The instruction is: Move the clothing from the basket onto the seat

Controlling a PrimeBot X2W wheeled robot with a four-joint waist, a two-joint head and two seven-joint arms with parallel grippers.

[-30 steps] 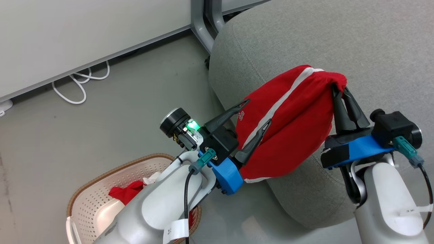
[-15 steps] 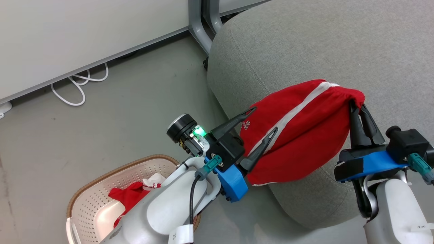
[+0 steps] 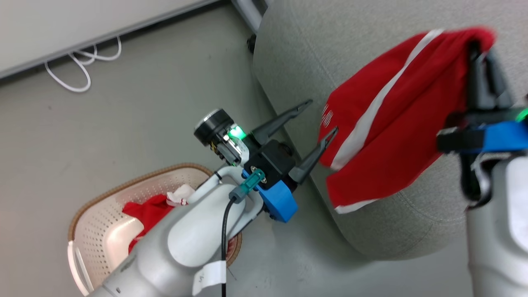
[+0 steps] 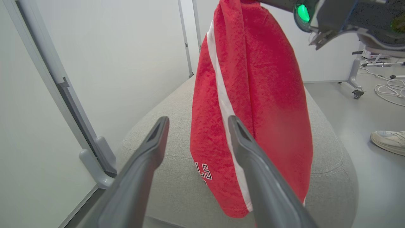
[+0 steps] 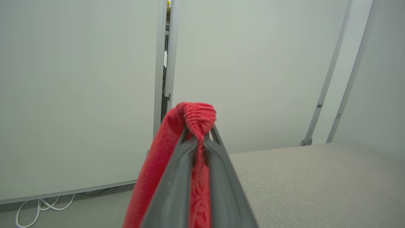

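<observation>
A: State of right pincer (image 3: 482, 49)?
B: Clamped on the gathered waistband of the red shorts (image 3: 396, 123), which hang at the front edge of the seat (image 3: 313, 45); touching it or not, can't tell.
A: And left pincer (image 3: 321, 116)?
B: Wide apart, holding nothing, just off the seat's edge, beside the shorts' hem.
A: The basket (image 3: 136, 181)?
B: On the floor beside the seat, more red clothing (image 3: 146, 206) inside.

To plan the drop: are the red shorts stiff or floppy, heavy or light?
Probably floppy: the shorts hang in long folds from the right claw, shut on the waistband. Likely light: one pinch carries them. Released, they should slump, not roll.
</observation>
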